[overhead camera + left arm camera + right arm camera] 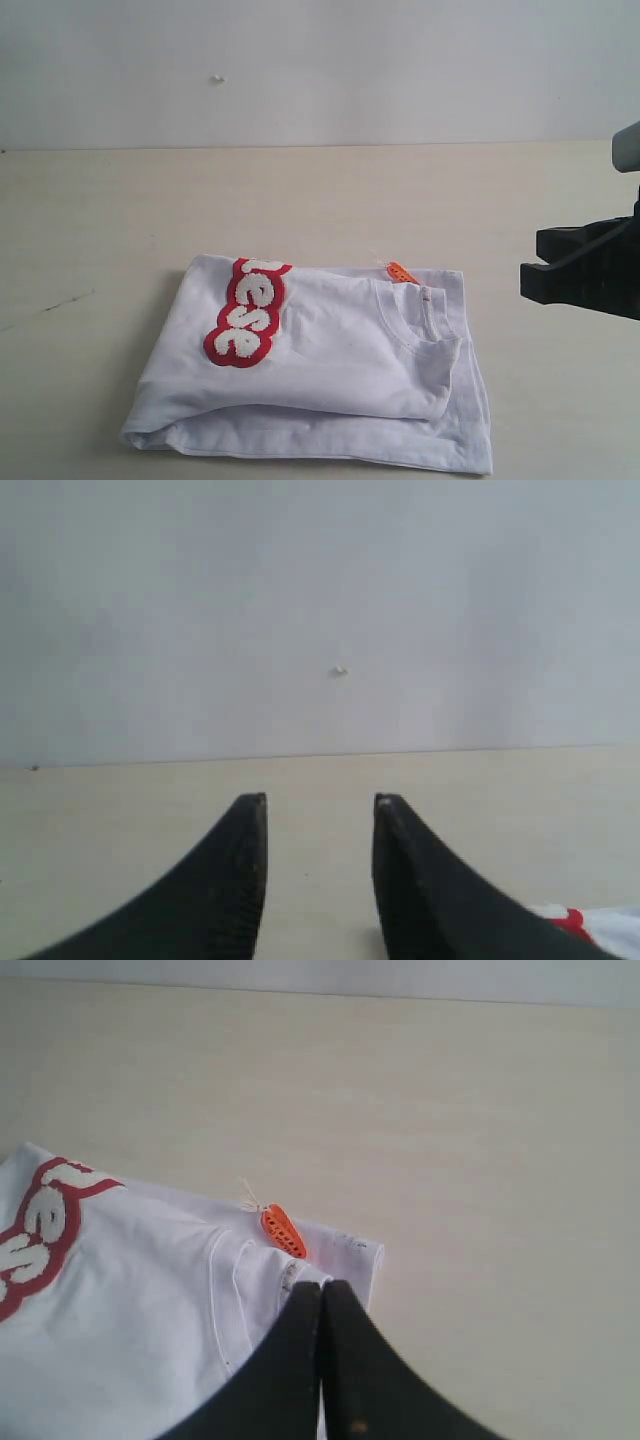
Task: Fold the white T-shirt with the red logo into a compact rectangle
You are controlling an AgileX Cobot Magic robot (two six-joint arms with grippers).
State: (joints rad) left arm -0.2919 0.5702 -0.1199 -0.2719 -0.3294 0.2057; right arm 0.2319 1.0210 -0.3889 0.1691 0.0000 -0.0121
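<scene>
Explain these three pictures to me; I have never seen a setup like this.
This is a robot with two arms, each ending in a black two-fingered gripper. One picture comes from a camera off the arms, the other two from a camera on each wrist. On the beige table lies a folded white T-shirt with a red logo and an orange neck tag. The left gripper is open, the right gripper shut, off to the shirt's side. Neither holds anything.

Bright, even light washes out the pale bench [300, 200] and wall [400, 60]. The shirt [340, 360] throws only a faint shadow beside it. Wrist views look slightly blurred.
</scene>
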